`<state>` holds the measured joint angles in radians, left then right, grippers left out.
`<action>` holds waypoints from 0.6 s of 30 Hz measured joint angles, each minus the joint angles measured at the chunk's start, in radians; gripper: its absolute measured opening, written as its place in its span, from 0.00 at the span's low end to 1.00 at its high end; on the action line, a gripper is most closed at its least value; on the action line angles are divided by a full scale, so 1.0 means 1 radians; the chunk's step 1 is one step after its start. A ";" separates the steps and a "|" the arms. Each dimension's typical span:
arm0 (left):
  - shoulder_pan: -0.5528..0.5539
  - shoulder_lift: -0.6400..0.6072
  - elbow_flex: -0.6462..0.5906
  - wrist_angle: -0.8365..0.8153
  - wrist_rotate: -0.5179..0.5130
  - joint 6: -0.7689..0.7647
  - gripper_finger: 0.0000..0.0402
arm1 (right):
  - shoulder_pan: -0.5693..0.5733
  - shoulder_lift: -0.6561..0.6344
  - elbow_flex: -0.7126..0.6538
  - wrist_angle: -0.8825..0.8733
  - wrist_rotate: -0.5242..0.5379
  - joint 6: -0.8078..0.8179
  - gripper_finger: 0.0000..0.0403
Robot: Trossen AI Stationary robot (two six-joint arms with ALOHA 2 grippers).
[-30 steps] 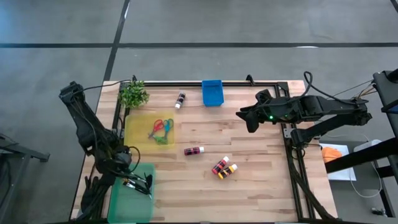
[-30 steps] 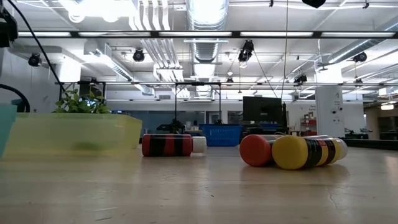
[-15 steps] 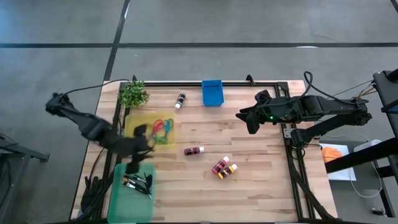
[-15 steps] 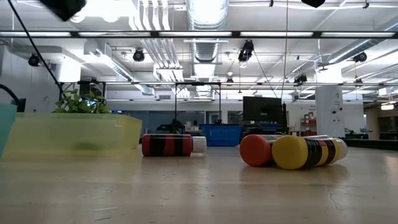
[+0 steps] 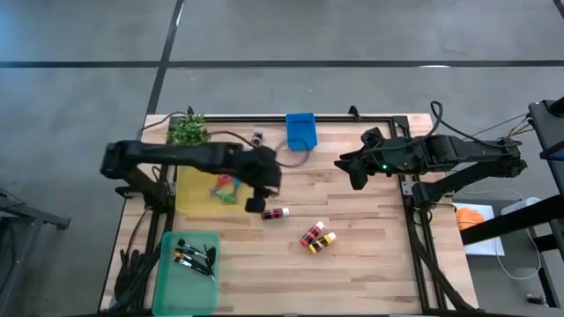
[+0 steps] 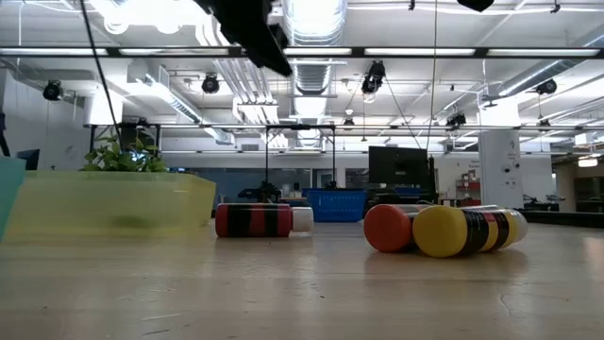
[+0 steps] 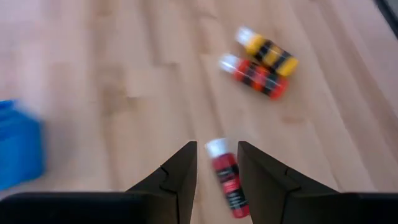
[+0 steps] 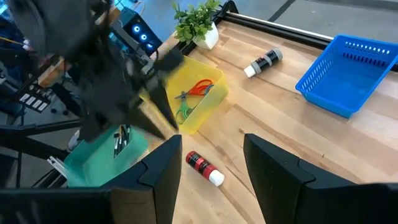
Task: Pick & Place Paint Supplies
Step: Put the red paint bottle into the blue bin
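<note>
A red paint bottle [image 5: 275, 212] lies on its side mid-table. My left gripper [image 7: 217, 145] hangs open in the air over it, its fingers either side of the bottle's white cap [image 7: 217, 148] in the left wrist view, touching nothing. A red bottle [image 5: 310, 235] and a yellow bottle [image 5: 323, 241] lie side by side nearer the front. A black bottle [image 8: 264, 61] lies at the far edge. Scissors [image 5: 227, 187] rest in the yellow tray [image 5: 192, 189]. Brushes [image 5: 194, 257] lie in the green tray [image 5: 187, 277]. My right gripper [image 8: 211, 140] waits open, high at the right.
A blue basket [image 5: 300, 130] stands at the far edge and a small potted plant [image 5: 187, 130] at the far left corner. My left arm [image 5: 176, 157] stretches over the yellow tray. Bare wood shows at the front right [image 5: 370, 273].
My left gripper has risen from the green tray at the near left and swung fast toward the table's right and far side, passing over the yellow tray to a spot above the red bottle. The brushes lie still in the green tray. My right arm has kept still.
</note>
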<state>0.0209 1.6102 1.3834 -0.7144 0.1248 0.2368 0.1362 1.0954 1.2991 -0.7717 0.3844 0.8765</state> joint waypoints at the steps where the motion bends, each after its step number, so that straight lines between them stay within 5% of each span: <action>1: -0.001 0.028 0.003 -0.001 0.020 0.024 0.31 | 0.004 0.000 0.000 -0.002 0.000 0.001 0.42; 11: -0.002 0.289 0.005 0.122 0.085 0.037 0.40 | 0.003 0.001 -0.002 -0.010 0.005 -0.013 0.42; 18: 0.000 0.332 -0.027 0.118 0.059 -0.026 0.53 | 0.004 -0.001 -0.002 -0.010 0.002 -0.016 0.42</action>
<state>0.0207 1.9423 1.3568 -0.5969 0.1835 0.2111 0.1398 1.0943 1.2971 -0.7813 0.3860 0.8601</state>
